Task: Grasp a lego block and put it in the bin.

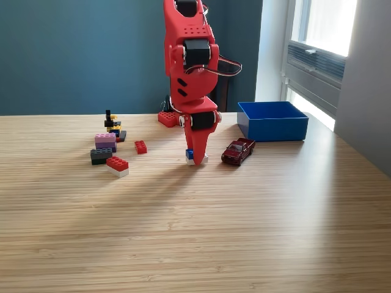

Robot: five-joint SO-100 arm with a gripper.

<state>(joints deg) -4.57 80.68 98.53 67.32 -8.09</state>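
Red tool (197,160) stood tip-down over blue/white lego block (190,155) on bench (244,220), prob. for a grasp. Jaw spread couldn't be told. Bin (272,120) sat well off to tool's side.

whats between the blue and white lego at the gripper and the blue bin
In the exterior view, only the dark red toy car sits between the blue-and-white lego block and the bin; the rest is bare wooden table.

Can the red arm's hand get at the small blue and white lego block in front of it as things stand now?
Probably yes. The red hand is already down at the small blue and white lego block, partly covering it. Nothing stands between them; the dark red toy car sits apart, toward the exterior view's right. Whether the hand is open cannot be told.
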